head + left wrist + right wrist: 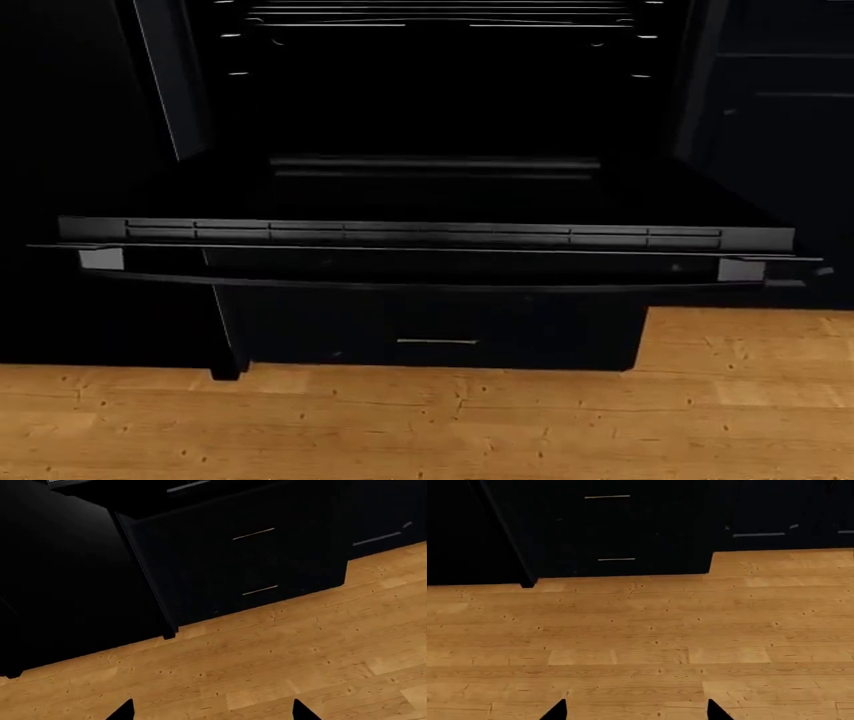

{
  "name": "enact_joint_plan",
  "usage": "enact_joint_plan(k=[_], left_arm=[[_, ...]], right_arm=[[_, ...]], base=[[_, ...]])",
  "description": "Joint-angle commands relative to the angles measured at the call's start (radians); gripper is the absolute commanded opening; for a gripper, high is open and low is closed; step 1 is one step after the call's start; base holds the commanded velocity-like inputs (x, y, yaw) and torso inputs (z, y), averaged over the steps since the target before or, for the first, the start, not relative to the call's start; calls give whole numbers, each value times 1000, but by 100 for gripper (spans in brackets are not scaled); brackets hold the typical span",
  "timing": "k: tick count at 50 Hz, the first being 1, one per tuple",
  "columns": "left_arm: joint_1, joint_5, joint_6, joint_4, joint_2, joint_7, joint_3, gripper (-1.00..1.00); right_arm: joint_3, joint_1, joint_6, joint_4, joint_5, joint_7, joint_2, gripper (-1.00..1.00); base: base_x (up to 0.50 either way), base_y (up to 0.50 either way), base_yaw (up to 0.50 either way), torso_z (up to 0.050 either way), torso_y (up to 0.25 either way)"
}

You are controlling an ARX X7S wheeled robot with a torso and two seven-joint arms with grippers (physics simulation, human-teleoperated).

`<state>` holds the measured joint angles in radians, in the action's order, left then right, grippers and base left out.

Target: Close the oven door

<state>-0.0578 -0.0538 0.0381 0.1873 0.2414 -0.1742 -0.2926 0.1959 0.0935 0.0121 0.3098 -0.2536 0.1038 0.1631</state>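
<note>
In the head view the oven door (427,195) hangs fully open, lying flat and level in front of the dark oven cavity (441,90). Its slotted vent strip (427,233) and long thin bar handle (427,285) face me along the near edge. Neither gripper appears in the head view. In the left wrist view my left gripper (213,711) is open, its two black fingertips (123,711) wide apart over wooden floor. In the right wrist view my right gripper (637,711) is open as well, with only floor between its fingertips (717,711). Both grippers are well away from the door.
Below the door is a black drawer front with a short pull (437,341). Black drawer fronts with silver pulls (253,533) (616,559) show in both wrist views. Dark cabinets (787,120) flank the oven. Light wooden floor (427,430) runs in front.
</note>
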Motion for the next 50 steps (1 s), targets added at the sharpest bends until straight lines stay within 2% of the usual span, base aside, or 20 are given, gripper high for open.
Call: enact_joint_plan(k=[1, 5, 6, 8, 12, 13, 19, 30, 31, 32, 34, 37, 39, 40, 41, 50], left_arm=[[-4, -1, 30, -13, 9, -2, -8, 100], [-5, 0, 23, -10, 10, -4, -11, 100], [8, 6, -42, 70, -2, -4, -16, 100], [-7, 0, 23, -14, 11, -6, -13, 100], [-6, -3, 27, -20, 13, -7, -13, 100], [1, 4, -14, 28, 6, -9, -18, 100], [-9, -6, 29, -29, 16, -7, -17, 100], [-5, -7, 18, -18, 18, -13, -20, 100], [-1, -5, 4, 3, 15, -14, -22, 100], [24, 3, -100, 135, -5, -12, -29, 100], [-3, -12, 11, -7, 18, -12, -21, 100], [-3, -34, 35, -20, 20, 5, -20, 100], [-6, -17, 26, -23, 22, -9, -24, 100], [14, -15, -59, 87, 5, -3, -28, 100], [0, -19, 13, -7, 21, -10, -22, 100], [1, -15, 11, -2, 20, -18, -28, 100]], right_arm=[[2, 8, 3, 1, -13, 3, 6, 100], [5, 5, -3, 16, -14, 1, 6, 100], [5, 6, -5, 15, -13, 2, 6, 100], [6, 11, -4, 3, -14, 4, 9, 100], [9, 4, -15, 30, -14, -1, 7, 100], [10, 5, -12, 25, -14, 1, 8, 100], [13, 11, -6, 3, -14, 10, 13, 100], [20, 8, -14, 8, -14, 14, 15, 100], [21, 8, -15, 12, -14, 13, 15, 100], [21, 10, -13, 4, -15, 15, 17, 100], [21, 14, -9, -6, -15, 19, 19, 100], [23, 12, -18, 10, -16, 17, 18, 100], [24, 14, -13, 1, -16, 21, 20, 100], [25, 17, -10, -9, -15, 23, 22, 100], [25, 16, -12, -6, -16, 22, 22, 100], [30, 12, -16, 0, -17, 25, 23, 100]], base=[[0, 0, 0, -50, 0], [0, 0, 0, -50, 0], [0, 0, 0, -50, 0], [0, 0, 0, -50, 0], [0, 0, 0, -50, 0], [0, 0, 0, -50, 0], [0, 0, 0, -50, 0], [0, 0, 0, -50, 0], [0, 0, 0, -50, 0], [0, 0, 0, -50, 0], [0, 0, 0, -50, 0], [0, 0, 0, -50, 0], [0, 0, 0, -50, 0], [0, 0, 0, -50, 0], [0, 0, 0, -50, 0], [0, 0, 0, -50, 0]])
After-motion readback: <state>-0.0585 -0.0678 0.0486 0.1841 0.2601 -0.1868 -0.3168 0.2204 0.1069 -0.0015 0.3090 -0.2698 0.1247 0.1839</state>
